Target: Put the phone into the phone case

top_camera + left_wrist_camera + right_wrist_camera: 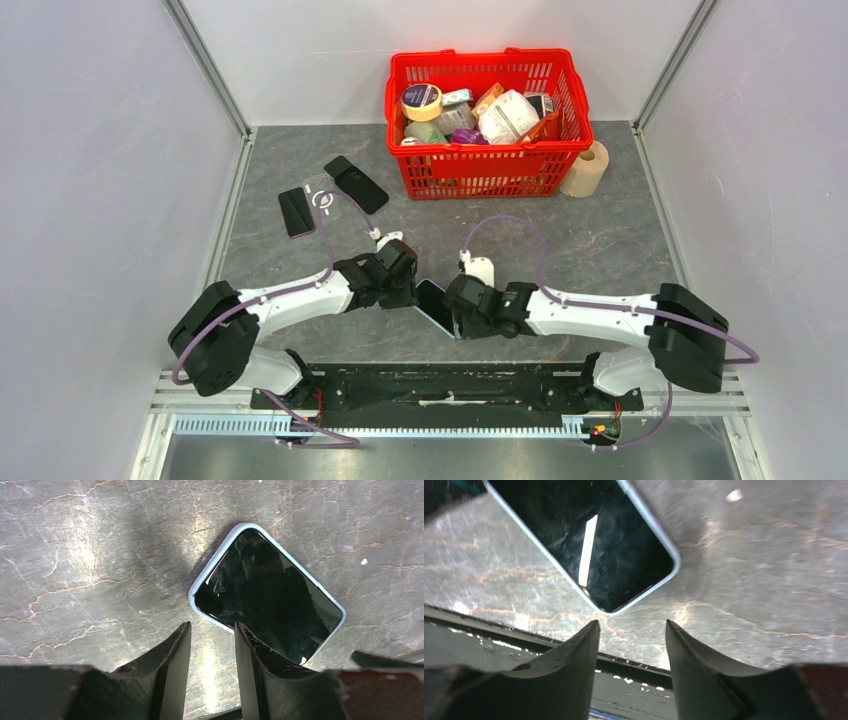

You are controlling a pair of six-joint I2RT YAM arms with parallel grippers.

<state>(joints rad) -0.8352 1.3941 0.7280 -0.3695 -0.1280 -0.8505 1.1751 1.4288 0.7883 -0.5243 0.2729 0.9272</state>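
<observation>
Top external view: the phone (433, 306) is seen lying flat on the grey desk (620, 250), near the middle of its front edge.
Phone case (216, 562): its pale rim is shown ringing the dark screen on every visible side.
Left gripper (212, 630): pictured partly open, with nothing between its fingers; one fingertip overlaps the phone's near edge, and contact cannot be told.
Right gripper (632, 627): fingers are parted and nothing is gripped; the phone's corner lies just beyond them.
Far desk: a red basket (470, 170) of groceries is flanked by a pale roll (587, 168); two dark handsets (296, 211) (356, 183) and a clear case (322, 195) are left close together.
</observation>
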